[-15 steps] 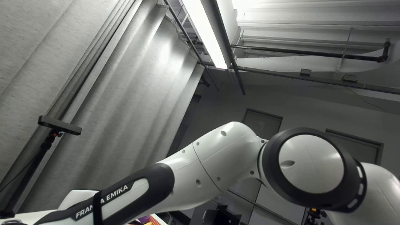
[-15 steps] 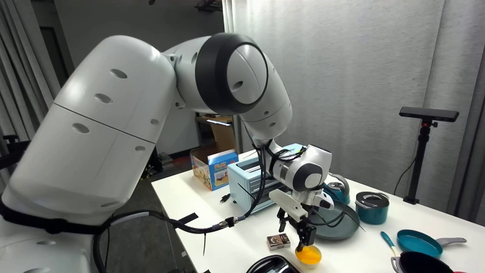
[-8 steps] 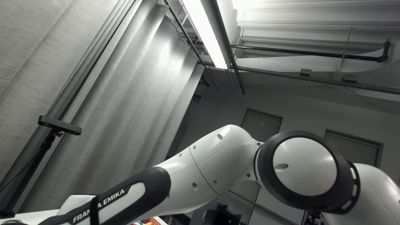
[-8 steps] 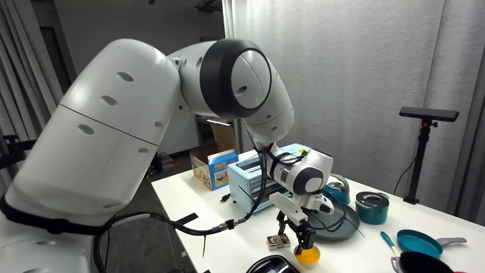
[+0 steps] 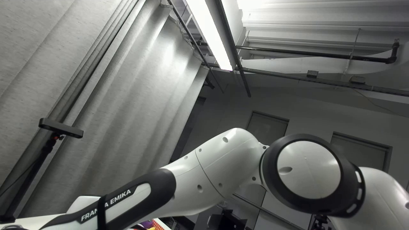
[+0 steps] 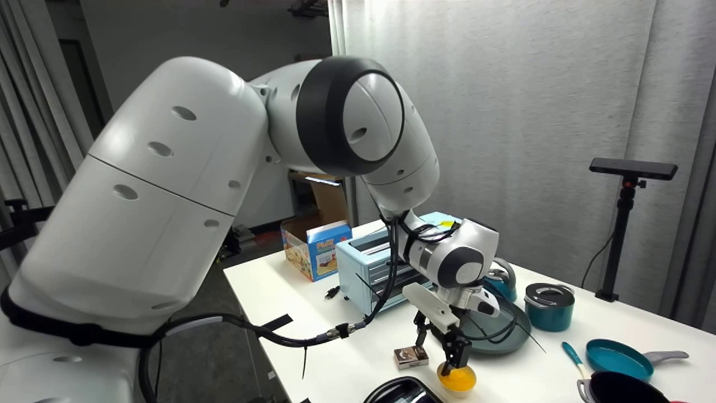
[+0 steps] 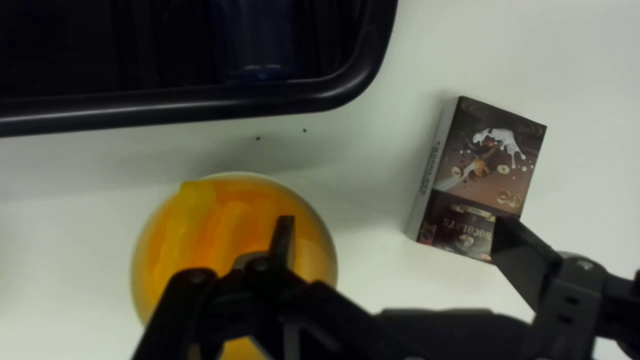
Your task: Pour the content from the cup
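A small round cup [image 6: 460,382] with yellow-orange content stands upright on the white table. It also shows in the wrist view [image 7: 230,210], partly hidden by a finger. My gripper [image 6: 432,356] is wide open with nothing held. In the wrist view my gripper [image 7: 395,231] has one fingertip over or inside the cup near its rim. I cannot tell if that finger touches the cup's wall. The other finger is outside the cup and overlaps the corner of a chocolate box [image 7: 480,175]. The gripper is not visible in the exterior view of the ceiling and curtain [image 5: 134,95].
The chocolate box [image 6: 411,356] lies beside the cup. A black glossy tray-like object [image 7: 300,97] lies close by. A grey-green pan [image 6: 498,341] is behind the gripper. A light blue toaster oven [image 6: 369,274], teal pot [image 6: 549,313], teal pan [image 6: 615,358] and black pot [image 6: 626,389] stand around.
My gripper has come down a little, gone slightly left, then back right. The cup has shifted slightly left and then right along with the finger. The gripper stays open.
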Robot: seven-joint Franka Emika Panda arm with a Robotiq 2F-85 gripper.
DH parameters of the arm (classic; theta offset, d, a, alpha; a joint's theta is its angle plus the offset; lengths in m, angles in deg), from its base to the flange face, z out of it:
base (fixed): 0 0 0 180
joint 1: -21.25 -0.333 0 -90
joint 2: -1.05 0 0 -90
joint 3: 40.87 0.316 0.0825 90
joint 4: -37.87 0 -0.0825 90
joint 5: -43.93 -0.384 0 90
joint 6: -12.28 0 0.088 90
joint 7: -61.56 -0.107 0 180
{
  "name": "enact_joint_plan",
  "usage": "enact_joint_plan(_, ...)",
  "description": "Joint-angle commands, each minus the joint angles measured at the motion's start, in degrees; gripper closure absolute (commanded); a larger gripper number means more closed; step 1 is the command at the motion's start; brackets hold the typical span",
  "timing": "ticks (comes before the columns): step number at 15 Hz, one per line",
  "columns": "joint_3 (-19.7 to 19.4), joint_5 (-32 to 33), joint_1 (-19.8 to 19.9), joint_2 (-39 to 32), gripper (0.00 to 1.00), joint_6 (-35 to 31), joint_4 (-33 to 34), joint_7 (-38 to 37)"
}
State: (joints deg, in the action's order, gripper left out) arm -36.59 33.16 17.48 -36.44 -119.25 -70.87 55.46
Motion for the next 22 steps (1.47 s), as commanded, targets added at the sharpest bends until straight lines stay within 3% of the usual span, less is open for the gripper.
enact_joint_plan(1, 0.82, -1.75, 2.00, 0.21, 0.00, 1.47, 0.95, 1.91)
enact_joint_plan(3, 0.89, -2.29, 2.56, -0.18, 0.02, 1.77, 1.51, 2.15)
enact_joint_plan(5, 0.83, -2.67, 2.92, -0.28, 0.20, 1.74, 1.72, 2.35)
enact_joint_plan(6, 0.76, -2.66, 3.02, -0.32, 0.35, 1.71, 1.82, 2.36)
enact_joint_plan(14, 1.07, -4.63, 5.02, -0.52, 0.96, 2.08, 2.36, 3.59)
enact_joint_plan(16, 0.99, -5.30, 5.45, -0.39, 1.00, 1.93, 2.27, 3.94)
enact_joint_plan(22, -1.20, -1.86, 3.14, 2.77, 0.99, 0.80, 0.19, 1.12)
